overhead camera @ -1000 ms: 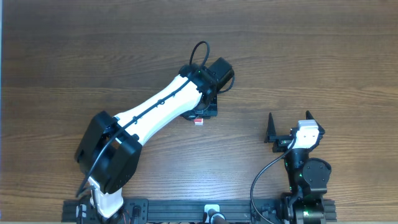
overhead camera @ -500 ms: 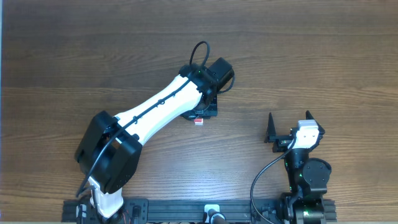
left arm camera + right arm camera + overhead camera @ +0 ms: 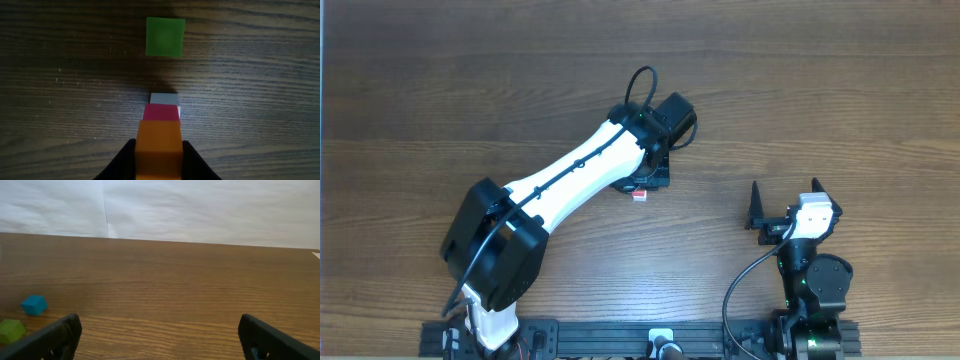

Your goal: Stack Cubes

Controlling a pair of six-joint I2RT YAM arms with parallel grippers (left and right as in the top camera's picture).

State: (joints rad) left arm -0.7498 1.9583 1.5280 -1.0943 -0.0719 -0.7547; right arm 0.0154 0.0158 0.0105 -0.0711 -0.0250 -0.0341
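Wooden tabletop looks unchanged: left gripper stays clamped on the orange cube; right gripper stays spread apart.

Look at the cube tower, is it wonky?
A little. Under the orange cube in the left pincer, the grey cube peeks out past one side of the red cube, so the stack isn't quite square. Nothing else looks odd.

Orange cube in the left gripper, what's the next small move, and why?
Probably open the left gripper and let go of the orange cube: it looks lined up over the red cube and grey cube, though whether it is seated is unclear.
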